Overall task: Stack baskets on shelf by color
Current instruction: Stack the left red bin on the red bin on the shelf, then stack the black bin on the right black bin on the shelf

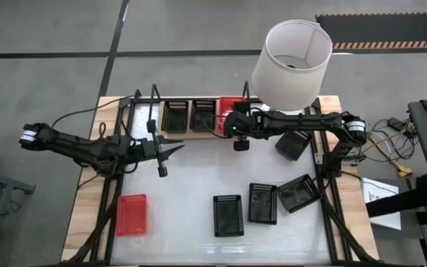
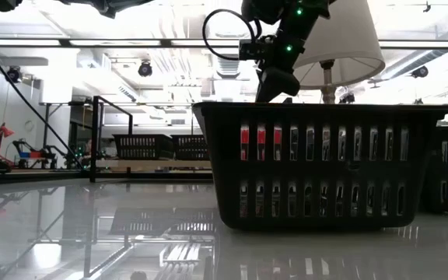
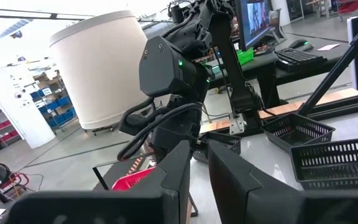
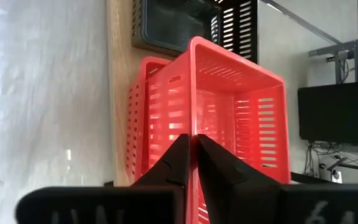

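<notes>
The light-wood shelf [image 1: 170, 134] lies along the table's far edge. It bears two black baskets [image 1: 175, 115] [image 1: 202, 114] and, at its right end, a red basket [image 1: 230, 105]. My right gripper [image 1: 237, 130] reaches in from the right over that red basket and is shut on it. In the right wrist view the red basket [image 4: 241, 106] sits in a second red basket [image 4: 138, 124] on the plank [image 4: 119, 81]. My left gripper [image 1: 178, 147] hovers over the table near the shelf's left part with a narrow gap between its fingers [image 3: 199, 152]. A third red basket [image 1: 131, 215] rests on the table's near left. My right gripper pinches the upper red basket by the top rim of one wall [image 4: 194, 124], one finger inside the basket and one outside. The fingers come from above, pointing down. The basket stands upright in the lower red basket on the shelf.
Three black baskets [image 1: 228, 215] [image 1: 262, 202] [image 1: 299, 193] lie on the near right of the table, and another [image 1: 293, 144] farther back on the right. A white-shaded lamp [image 1: 291, 59] stands at the far right corner. One black basket [image 2: 317, 163] fills the low view.
</notes>
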`<state>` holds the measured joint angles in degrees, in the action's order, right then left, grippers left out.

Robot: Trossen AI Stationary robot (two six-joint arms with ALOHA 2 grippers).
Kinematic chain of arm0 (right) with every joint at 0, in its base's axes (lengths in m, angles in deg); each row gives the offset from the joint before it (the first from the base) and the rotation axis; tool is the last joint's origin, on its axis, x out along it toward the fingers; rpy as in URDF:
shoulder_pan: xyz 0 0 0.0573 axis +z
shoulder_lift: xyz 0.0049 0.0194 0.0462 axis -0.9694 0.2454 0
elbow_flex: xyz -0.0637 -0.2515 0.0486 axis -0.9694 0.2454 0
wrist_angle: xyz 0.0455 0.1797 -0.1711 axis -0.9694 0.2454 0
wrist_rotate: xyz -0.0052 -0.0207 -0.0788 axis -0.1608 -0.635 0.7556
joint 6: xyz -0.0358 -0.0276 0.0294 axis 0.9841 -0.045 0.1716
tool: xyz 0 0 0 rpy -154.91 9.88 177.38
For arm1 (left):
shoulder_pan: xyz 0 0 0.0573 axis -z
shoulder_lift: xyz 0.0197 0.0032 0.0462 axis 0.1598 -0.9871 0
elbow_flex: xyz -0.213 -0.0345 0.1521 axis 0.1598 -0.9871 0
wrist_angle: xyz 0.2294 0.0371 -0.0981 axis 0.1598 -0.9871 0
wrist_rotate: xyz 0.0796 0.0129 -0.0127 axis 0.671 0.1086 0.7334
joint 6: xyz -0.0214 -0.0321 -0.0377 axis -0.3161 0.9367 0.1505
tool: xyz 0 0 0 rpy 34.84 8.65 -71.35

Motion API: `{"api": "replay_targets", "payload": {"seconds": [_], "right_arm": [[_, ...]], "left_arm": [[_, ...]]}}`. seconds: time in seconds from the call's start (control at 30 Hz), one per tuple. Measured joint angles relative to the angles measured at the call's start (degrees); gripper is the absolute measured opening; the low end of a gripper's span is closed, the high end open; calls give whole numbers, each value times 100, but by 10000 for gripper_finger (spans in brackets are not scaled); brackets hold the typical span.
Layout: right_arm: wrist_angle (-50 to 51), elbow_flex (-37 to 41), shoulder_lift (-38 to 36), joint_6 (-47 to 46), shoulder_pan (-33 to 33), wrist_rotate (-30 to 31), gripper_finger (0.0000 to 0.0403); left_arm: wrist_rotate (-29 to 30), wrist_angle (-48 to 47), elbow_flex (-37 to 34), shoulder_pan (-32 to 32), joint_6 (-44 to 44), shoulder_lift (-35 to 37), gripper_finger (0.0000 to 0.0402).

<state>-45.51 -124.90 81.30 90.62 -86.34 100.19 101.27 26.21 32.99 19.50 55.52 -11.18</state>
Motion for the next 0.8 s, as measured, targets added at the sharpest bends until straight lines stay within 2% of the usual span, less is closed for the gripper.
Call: {"api": "replay_targets", "payload": {"seconds": [0.3, 0.47, 0.6, 0.7, 0.8], "right_arm": [[-4, 0, 0, -51, 0, 19, 75], [35, 4, -39, -47, 4, 33, 92], [-146, 4, -70, -278, 15, -111, 82], [-396, 4, -42, -402, 15, -449, 62], [-524, 4, 5, -406, 17, -487, 40]], "left_arm": [[0, 0, 0, -2, 0, 0, 42], [0, 0, 0, -2, 0, 0, 42], [0, 0, 0, -7, 0, 0, 42], [0, 0, 2, -7, 0, 0, 42], [0, 0, 2, -7, 0, 0, 42]]}}
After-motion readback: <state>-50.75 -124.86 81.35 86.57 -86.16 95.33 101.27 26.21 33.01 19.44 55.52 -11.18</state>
